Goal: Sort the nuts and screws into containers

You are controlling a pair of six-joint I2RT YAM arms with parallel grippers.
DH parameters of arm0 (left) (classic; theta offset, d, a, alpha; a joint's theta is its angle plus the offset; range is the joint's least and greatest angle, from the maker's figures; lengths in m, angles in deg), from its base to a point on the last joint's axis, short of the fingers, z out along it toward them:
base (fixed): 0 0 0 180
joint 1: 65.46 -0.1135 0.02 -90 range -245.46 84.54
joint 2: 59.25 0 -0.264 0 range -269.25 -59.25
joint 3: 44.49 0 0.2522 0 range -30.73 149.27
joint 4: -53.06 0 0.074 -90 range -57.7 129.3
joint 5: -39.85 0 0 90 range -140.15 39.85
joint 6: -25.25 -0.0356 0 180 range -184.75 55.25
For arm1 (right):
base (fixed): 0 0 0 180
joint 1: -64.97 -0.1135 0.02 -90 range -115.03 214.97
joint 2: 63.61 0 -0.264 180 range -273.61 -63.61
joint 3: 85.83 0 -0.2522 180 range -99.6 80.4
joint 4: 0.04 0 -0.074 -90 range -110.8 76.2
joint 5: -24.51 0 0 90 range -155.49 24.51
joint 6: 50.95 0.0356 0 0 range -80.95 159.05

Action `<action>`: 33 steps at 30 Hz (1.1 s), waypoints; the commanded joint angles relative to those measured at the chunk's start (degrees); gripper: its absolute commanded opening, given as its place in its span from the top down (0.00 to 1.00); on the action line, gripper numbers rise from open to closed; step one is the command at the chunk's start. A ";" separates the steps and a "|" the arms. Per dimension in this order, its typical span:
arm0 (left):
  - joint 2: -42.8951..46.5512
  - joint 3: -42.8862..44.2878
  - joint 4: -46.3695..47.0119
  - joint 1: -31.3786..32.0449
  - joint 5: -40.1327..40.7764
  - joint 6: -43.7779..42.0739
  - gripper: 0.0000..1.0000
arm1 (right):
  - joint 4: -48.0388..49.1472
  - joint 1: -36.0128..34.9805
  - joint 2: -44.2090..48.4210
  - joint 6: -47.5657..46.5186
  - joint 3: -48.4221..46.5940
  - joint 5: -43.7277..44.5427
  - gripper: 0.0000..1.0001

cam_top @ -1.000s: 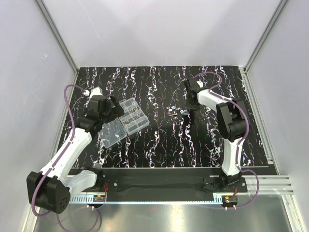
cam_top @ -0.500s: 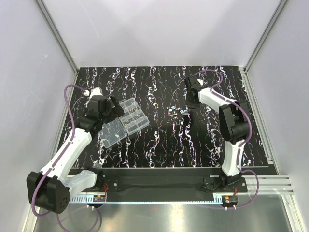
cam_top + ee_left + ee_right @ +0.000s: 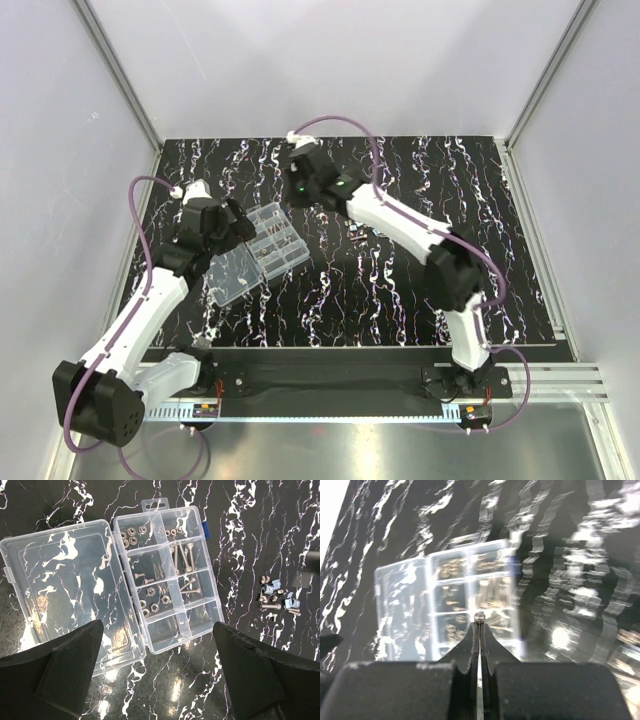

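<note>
The clear organiser box (image 3: 215, 600) lies open on the black marbled table, its lid (image 3: 60, 580) flat to the left. Its containers hold screws (image 3: 182, 557) and nuts (image 3: 131, 534). A loose pile of screws and nuts (image 3: 277, 597) lies to the right of the box. My left gripper (image 3: 156, 645) hangs open above the box, holding nothing. My right gripper (image 3: 479, 625) is shut on a tiny silvery screw (image 3: 479, 617) whose head sticks out at the tips, and it hovers over the box (image 3: 470, 595). From above, the right gripper (image 3: 298, 192) is just behind the box (image 3: 280, 240).
In the top view the loose pile (image 3: 362, 232) lies under the outstretched right forearm. The lid (image 3: 232, 275) rests beside the left gripper (image 3: 232, 222). White walls and an aluminium frame enclose the table on three sides.
The right arm has swung left from the loose pile to above the box, with its jaws shut on the screw. The left arm has stayed where it was.
</note>
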 commanded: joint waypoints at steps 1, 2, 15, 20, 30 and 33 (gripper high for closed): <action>1.91 0.34 1.21 0.16 1.45 0.25 0.01 | -2.12 -1.89 -8.52 2.45 -5.39 -4.06 1.00; 2.00 0.42 1.03 0.16 1.62 0.25 0.01 | -2.65 -2.59 -9.75 2.80 -7.93 -4.51 1.00; 2.97 0.07 1.12 0.25 1.89 0.69 0.01 | -4.77 -4.35 -13.01 3.77 -4.97 -0.56 1.00; 3.06 0.16 1.03 0.16 2.24 0.60 0.01 | -4.76 -4.27 -14.33 3.77 -6.55 0.41 1.00; 2.53 0.07 1.03 0.16 2.06 0.51 0.01 | -6.87 -4.35 -15.91 3.24 -10.15 0.06 0.84; 2.62 0.16 1.03 0.16 2.15 0.42 0.01 | -9.59 -4.27 -16.97 2.98 -12.61 -0.12 0.76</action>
